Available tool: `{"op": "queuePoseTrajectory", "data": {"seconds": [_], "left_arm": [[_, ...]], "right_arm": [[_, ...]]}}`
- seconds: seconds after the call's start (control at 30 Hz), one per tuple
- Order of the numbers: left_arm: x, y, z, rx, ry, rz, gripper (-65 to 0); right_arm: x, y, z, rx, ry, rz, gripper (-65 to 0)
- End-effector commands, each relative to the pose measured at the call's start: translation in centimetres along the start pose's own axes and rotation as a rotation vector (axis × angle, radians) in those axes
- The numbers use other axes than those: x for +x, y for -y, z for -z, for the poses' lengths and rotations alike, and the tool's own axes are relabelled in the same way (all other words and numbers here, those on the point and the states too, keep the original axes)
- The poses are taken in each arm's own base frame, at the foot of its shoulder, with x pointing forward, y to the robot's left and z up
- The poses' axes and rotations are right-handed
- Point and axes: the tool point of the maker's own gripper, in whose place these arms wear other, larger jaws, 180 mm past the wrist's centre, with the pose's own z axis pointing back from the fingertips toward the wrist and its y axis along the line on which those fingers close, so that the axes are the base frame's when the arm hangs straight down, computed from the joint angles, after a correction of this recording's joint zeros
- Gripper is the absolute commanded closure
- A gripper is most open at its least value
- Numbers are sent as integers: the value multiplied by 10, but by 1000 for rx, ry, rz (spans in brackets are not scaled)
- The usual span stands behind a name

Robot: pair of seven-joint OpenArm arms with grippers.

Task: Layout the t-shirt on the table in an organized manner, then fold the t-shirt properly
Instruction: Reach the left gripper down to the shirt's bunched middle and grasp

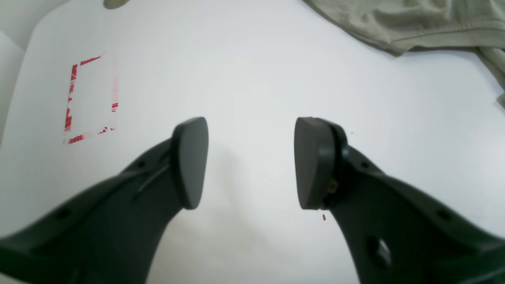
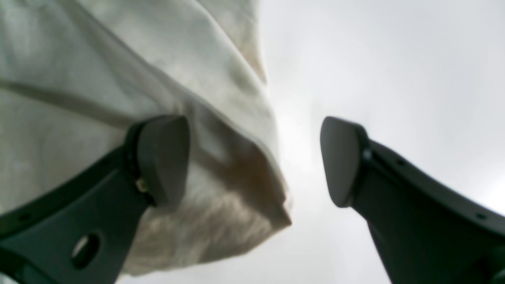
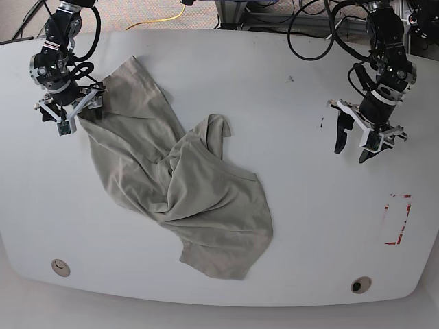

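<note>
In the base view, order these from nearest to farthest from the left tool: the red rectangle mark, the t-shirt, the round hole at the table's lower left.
From the left tool:
1. Red rectangle mark, below it.
2. T-shirt, across the middle.
3. Round hole, far lower-left corner.

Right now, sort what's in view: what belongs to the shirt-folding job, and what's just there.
Job:
- t-shirt, crumpled
- table
- right end effector, open at the shirt's edge
- left end effector, open over bare table

Just there:
- red rectangle mark
- cables behind the table
</note>
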Motion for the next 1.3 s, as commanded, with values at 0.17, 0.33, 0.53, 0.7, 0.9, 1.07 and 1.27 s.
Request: {"op": "queuePoseTrajectory", "data": {"seconds": [0.17, 0.33, 0.53, 0.7, 0.9, 1.07, 1.27], "left_arm": [[21, -7, 1, 12, 67, 11, -331], [22, -1, 3, -5, 68, 15, -331], [22, 2, 4, -14, 69, 16, -331], [30, -1, 8, -7, 88, 17, -331], [32, -1, 15, -13, 93, 8, -331], [37, 8, 37, -57, 76, 10, -331], [48, 16, 66, -95, 59, -10, -331]], "right_arm": [[5, 15, 1, 8, 30, 7, -490], [7, 13, 2, 21, 36, 3, -355], [8, 11, 2, 23, 38, 6, -103], [8, 6, 4, 31, 44, 18, -3], [7, 3, 4, 34, 44, 22, -5], [14, 2, 0, 30, 63, 6, -2], [16, 1, -1, 30, 68, 2, -2]]}}
